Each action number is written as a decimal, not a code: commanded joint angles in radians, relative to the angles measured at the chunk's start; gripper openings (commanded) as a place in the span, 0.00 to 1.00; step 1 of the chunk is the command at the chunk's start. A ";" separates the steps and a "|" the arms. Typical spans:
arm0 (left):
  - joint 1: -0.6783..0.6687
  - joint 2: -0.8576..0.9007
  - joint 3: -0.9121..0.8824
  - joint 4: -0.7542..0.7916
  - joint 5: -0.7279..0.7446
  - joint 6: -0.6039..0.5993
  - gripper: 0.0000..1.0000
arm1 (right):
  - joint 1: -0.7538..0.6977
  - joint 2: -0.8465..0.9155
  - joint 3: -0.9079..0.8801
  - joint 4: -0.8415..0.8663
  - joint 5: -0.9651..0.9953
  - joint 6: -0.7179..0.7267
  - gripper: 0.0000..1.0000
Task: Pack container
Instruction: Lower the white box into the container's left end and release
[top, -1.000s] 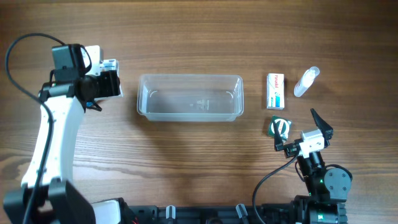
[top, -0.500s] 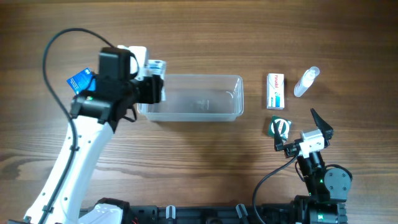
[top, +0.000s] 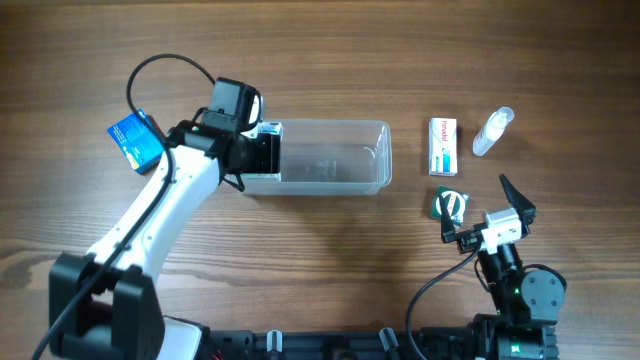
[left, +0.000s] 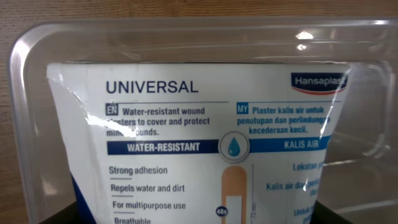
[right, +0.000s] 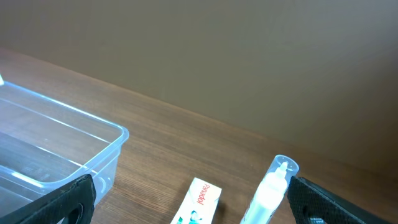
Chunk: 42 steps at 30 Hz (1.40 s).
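Note:
The clear container (top: 330, 155) lies at the table's middle. My left gripper (top: 262, 150) is over its left end, shut on a white Hansaplast plaster box (left: 211, 137). In the left wrist view the box fills the frame, with the container's rim (left: 186, 34) around and behind it. Whether the box touches the container's floor is hidden. My right gripper (top: 478, 210) is open and empty near the front right. In the right wrist view (right: 189, 208) it faces across the table, past the container's right end (right: 56, 155).
A blue box (top: 135, 140) lies left of the container. A white Panadol box (top: 443, 146) (right: 198, 202) and a small clear bottle (top: 491, 131) (right: 273, 186) lie right of it. A green round item (top: 447, 205) sits by the right gripper.
My left arm has swung right with the plaster box, from the table's left side to over the container's left end, uncovering the blue box. The right arm has not moved.

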 joint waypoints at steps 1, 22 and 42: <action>-0.005 0.041 0.017 0.026 -0.066 -0.016 0.73 | -0.004 -0.003 -0.001 0.006 -0.017 -0.010 1.00; -0.005 0.097 0.017 0.035 -0.072 -0.015 0.89 | -0.004 -0.003 -0.001 0.006 -0.017 -0.010 1.00; -0.090 0.110 0.017 0.084 0.023 -0.148 0.04 | -0.004 -0.003 -0.001 0.006 -0.017 -0.009 1.00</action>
